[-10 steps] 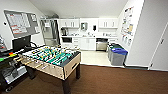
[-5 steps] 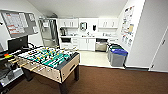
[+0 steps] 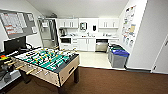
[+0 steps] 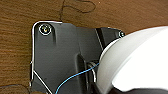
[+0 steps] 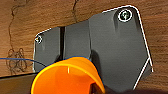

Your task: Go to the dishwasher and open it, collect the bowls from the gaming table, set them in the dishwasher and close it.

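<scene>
Carrying a white bowl (image 4: 135, 62) near the left wrist and an orange bowl (image 5: 67, 76) near the right, pincer states indeterminate, I steer past the foosball table (image 3: 47, 62) at 10 o'clock toward the closed dishwasher (image 3: 101, 46) at 12 o'clock.

Left wrist: pointed down over brown floor; dark plate (image 4: 62, 55) faced the camera; a white bowl (image 4: 135, 62) sat close against it.
Right wrist: likewise pointed down; dark plate (image 5: 107, 47) visible; an orange bowl (image 5: 67, 77) close against it.
</scene>
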Controlling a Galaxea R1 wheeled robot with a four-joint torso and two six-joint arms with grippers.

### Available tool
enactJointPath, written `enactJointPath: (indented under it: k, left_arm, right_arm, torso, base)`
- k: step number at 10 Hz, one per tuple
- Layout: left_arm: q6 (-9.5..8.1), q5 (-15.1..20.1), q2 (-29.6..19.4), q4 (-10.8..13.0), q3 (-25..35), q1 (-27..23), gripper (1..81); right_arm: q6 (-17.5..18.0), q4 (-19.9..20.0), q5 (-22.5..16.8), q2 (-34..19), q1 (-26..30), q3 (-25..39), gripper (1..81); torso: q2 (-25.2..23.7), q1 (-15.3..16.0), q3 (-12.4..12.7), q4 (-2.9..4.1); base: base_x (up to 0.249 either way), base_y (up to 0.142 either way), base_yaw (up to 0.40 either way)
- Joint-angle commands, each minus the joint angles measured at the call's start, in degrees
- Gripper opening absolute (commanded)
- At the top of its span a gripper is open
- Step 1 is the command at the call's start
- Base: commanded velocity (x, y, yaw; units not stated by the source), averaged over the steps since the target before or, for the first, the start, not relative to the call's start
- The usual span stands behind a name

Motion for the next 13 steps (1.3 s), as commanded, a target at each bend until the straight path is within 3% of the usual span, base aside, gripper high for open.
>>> enactJointPath:
  k: [1, 5, 13]
  left_arm:
    - [0.2, 0.8, -0.7, 0.8, 0.2, -2.0, 1.0]
    - [0.2, 0.8, -0.7, 0.8, 0.2, -2.0, 1.0]
    - [0.2, 0.7, -0.6, 0.8, 0.3, -2.0, 1.0]
  right_arm:
    - [-0.2, -0.5, -2.2, -0.5, 2.6, 0.4, 1.0]
    - [-0.2, -0.6, -2.2, -0.5, 2.7, 0.4, 1.0]
    - [-0.2, -0.5, -2.2, -0.6, 2.7, 0.4, 1.0]
  torso:
    - [0.0, 0.0, 0.0, 0.0]
    - [0.0, 0.0, 0.0, 0.0]
    - [0.0, 0.0, 0.0, 0.0]
  base:
    - [0.152, 0.0, 0.0]
    - [0.158, 0.0, 0.0]
    - [0.169, -0.058, 0.0]
